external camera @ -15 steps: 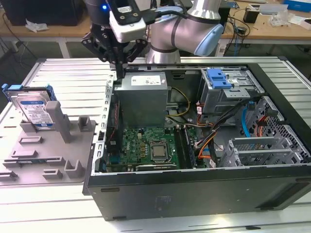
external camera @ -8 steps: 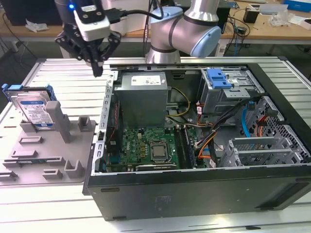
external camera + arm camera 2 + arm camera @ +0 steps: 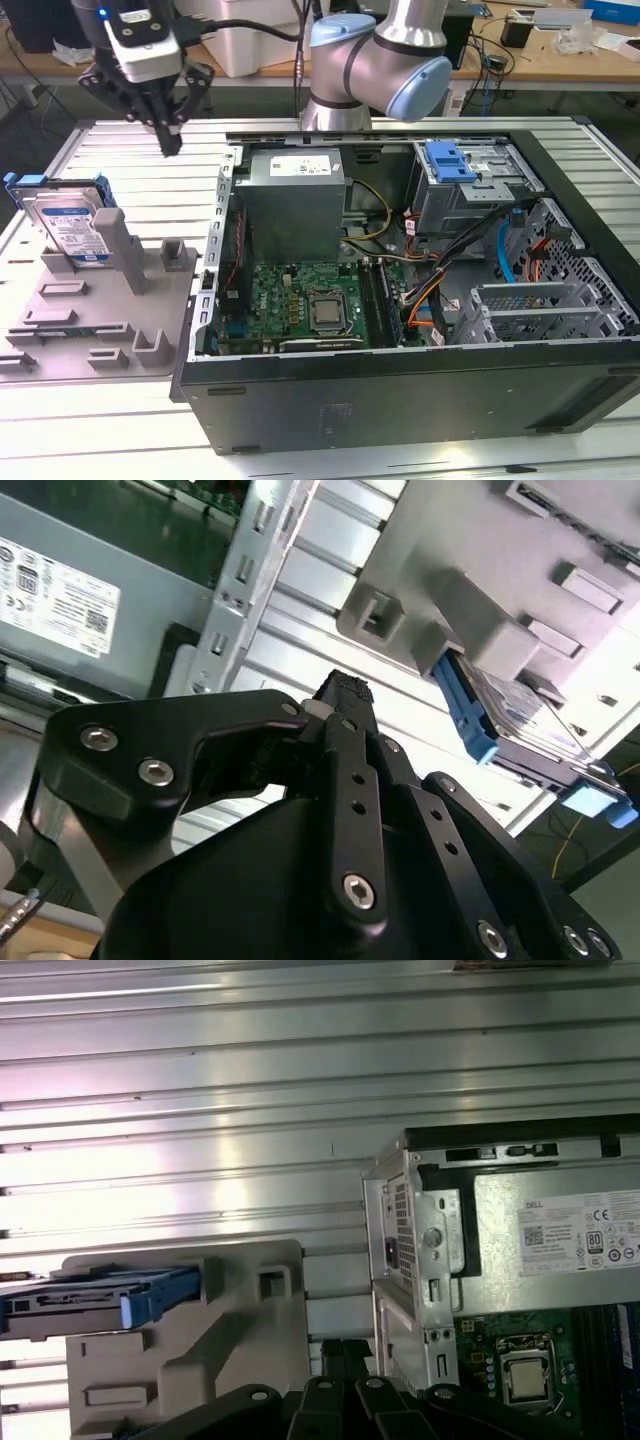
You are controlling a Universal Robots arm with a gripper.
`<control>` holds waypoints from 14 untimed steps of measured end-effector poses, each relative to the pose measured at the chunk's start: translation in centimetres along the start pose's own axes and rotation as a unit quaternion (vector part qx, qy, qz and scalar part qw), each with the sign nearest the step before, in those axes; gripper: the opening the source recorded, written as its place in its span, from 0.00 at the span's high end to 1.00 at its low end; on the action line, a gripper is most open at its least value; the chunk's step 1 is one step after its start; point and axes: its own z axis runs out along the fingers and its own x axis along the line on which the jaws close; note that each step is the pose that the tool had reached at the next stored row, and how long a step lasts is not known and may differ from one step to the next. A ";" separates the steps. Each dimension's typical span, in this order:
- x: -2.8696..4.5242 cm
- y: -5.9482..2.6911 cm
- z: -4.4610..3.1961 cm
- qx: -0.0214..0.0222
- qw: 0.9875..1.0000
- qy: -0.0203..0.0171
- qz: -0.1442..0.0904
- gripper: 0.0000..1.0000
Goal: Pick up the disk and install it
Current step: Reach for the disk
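One disk (image 3: 68,225), a flat silver rectangle in a thin blue plastic bracket, leans tilted in a grey plastic stand (image 3: 125,255), below the black tool (image 3: 169,145), well apart; tool closed, empty.

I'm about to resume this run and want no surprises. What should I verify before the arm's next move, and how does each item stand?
1. Disk resting in the grey fixture: ok, it leans in its slot.
2. Gripper empty: ok, it holds nothing.
3. Jaws open: not ok, they are together.
4. Gripper above the disk: not ok, it hovers over the table between fixture and computer case.
5. Case open: ok, the interior is exposed.
6. Drive cage bay free: cannot tell.
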 end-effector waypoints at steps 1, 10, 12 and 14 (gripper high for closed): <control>0.51 0.07 0.02 0.000 1.000 0.000 0.000 0.89; 4.30 0.56 0.35 0.000 1.000 0.000 0.002 0.89; 5.24 0.66 0.48 0.000 1.000 0.000 0.003 0.89; 5.91 0.74 0.57 0.001 1.000 0.000 0.004 0.89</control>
